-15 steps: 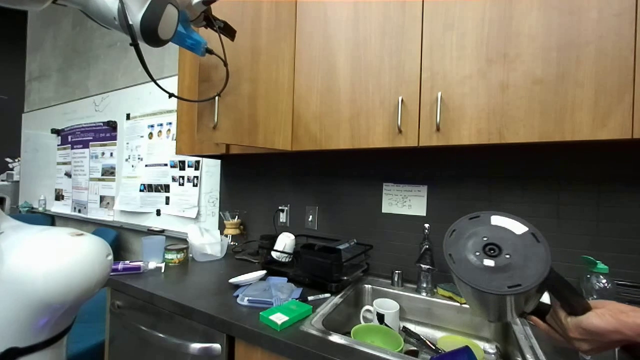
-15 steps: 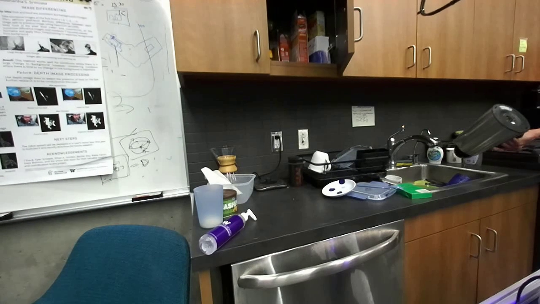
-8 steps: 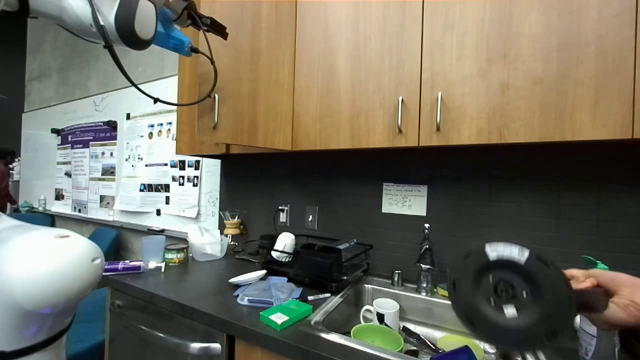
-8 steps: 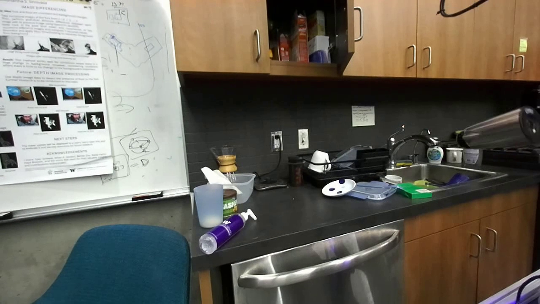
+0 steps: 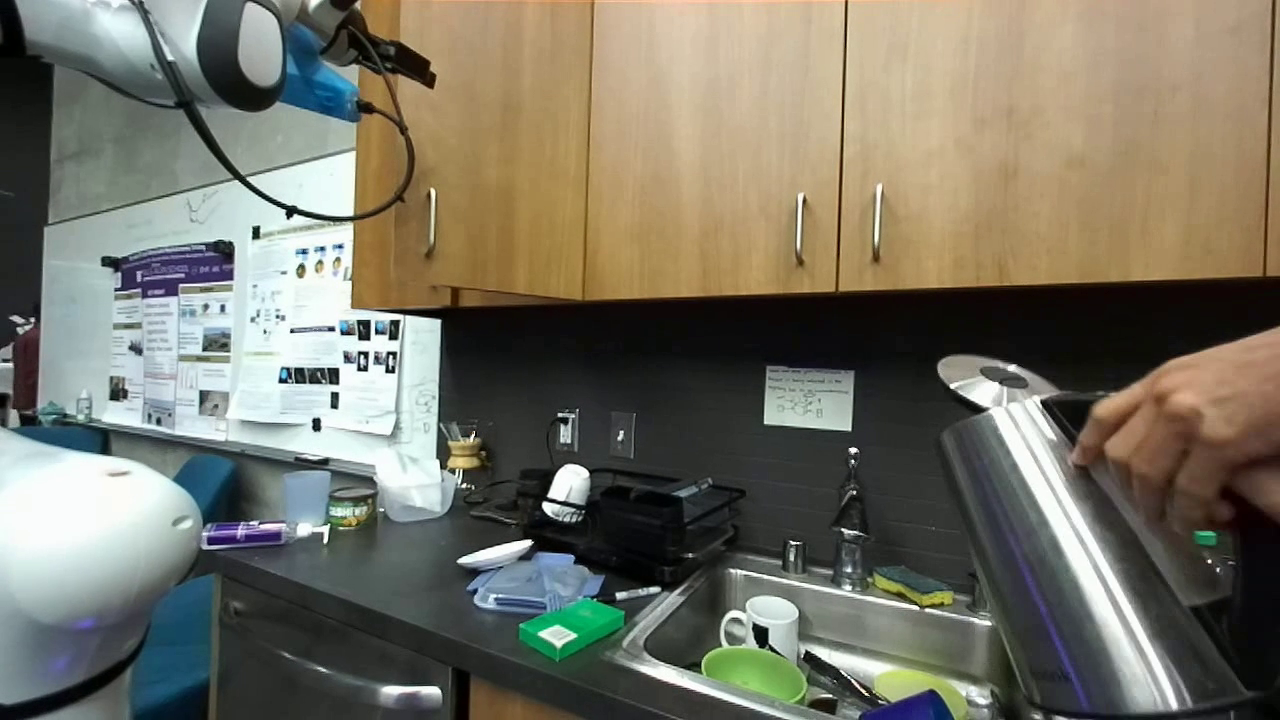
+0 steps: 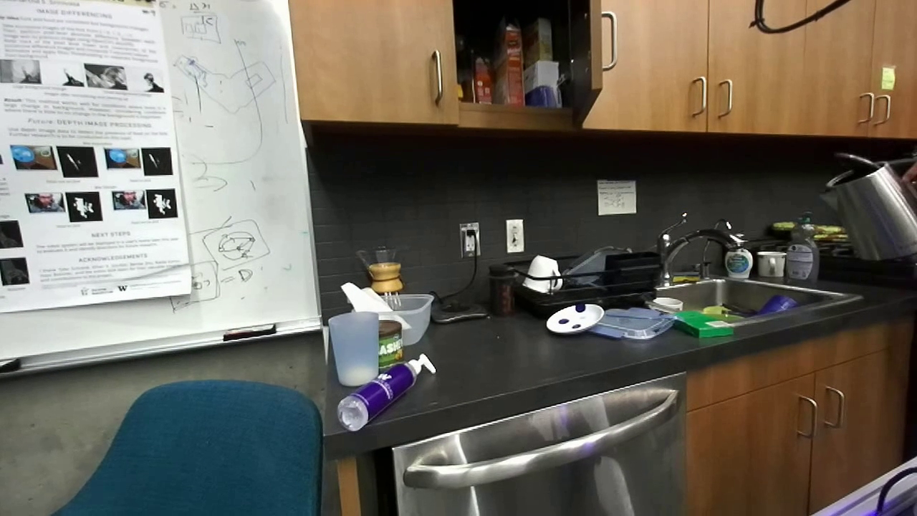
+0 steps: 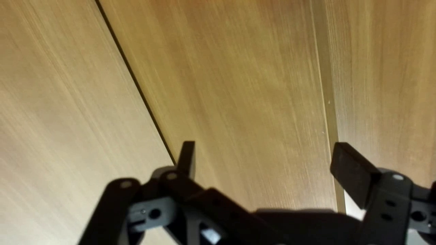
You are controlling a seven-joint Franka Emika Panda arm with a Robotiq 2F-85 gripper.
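We have our jaws spread and bare, facing the door (image 5: 500, 150); it looks stiff and sturdy, probably best held by the slim handle (image 5: 432, 222) below them.

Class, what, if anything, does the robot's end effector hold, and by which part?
Nothing: the end effector stands open, with wooden cabinet showing through the gap.

Three cabinet handles (image 5: 799, 229) are showing in an exterior view's upper half, two mugs (image 5: 775, 627) lower centre, one kettle (image 5: 1070, 560) right.
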